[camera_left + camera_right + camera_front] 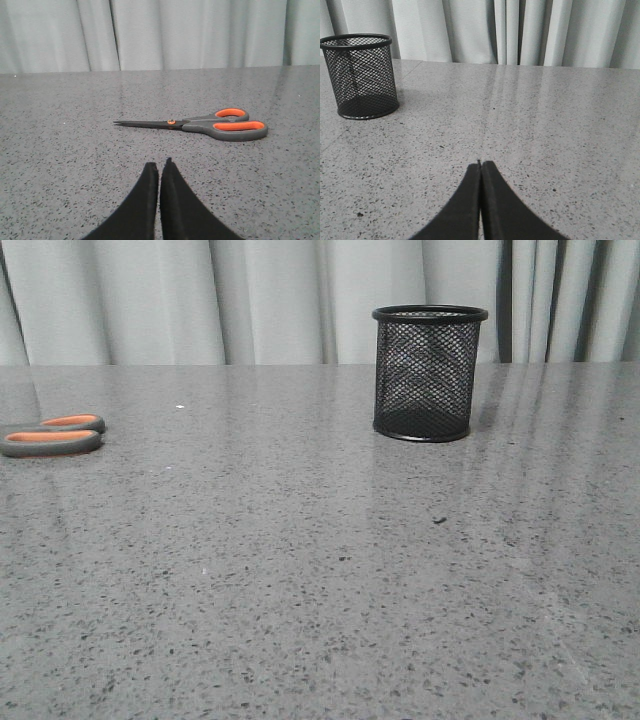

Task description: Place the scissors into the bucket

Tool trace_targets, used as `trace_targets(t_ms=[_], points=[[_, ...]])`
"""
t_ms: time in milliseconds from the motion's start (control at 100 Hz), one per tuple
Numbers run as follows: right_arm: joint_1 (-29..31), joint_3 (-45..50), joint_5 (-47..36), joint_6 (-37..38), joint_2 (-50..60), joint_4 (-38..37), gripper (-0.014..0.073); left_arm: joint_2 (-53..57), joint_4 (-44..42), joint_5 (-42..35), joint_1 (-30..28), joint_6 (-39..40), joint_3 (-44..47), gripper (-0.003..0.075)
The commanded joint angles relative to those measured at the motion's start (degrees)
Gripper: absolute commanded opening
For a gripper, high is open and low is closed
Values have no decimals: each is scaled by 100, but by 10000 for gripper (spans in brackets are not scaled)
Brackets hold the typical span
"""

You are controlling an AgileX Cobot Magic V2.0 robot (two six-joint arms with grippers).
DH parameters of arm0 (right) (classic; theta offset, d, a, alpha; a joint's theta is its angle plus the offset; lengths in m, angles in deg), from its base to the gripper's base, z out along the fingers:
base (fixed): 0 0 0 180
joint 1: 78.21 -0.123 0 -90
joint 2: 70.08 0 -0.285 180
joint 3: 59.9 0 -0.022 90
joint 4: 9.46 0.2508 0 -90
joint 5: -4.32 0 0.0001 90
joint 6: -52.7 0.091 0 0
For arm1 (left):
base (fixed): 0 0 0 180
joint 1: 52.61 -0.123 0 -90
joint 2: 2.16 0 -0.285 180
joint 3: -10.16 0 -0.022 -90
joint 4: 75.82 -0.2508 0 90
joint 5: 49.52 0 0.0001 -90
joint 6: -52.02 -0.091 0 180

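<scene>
The scissors (210, 124) lie flat on the grey speckled table, dark blades closed, grey handle loops lined in orange. In the front view only their handles (52, 436) show at the far left edge. The bucket (428, 372), a black wire-mesh cup, stands upright and empty at the back right of centre; it also shows in the right wrist view (361, 76). My left gripper (159, 164) is shut and empty, a short way back from the scissors. My right gripper (480, 163) is shut and empty, well apart from the bucket. Neither gripper shows in the front view.
The grey speckled table (320, 570) runs across the whole view. Pale curtains (300, 295) hang behind its far edge.
</scene>
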Motion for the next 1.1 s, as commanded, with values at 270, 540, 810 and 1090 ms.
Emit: trace_targets(t_ms=[270, 540, 810, 1090], points=[[24, 141, -470, -29, 117, -77, -58, 147, 49, -435, 0, 60, 89, -20], [24, 141, -470, -29, 117, -77, -58, 147, 49, -435, 0, 60, 89, -20], [24, 141, -470, -29, 117, -77, -58, 147, 49, -515, 0, 60, 89, -20], [24, 141, -470, -29, 117, -55, -58, 147, 49, -529, 0, 60, 89, -20]])
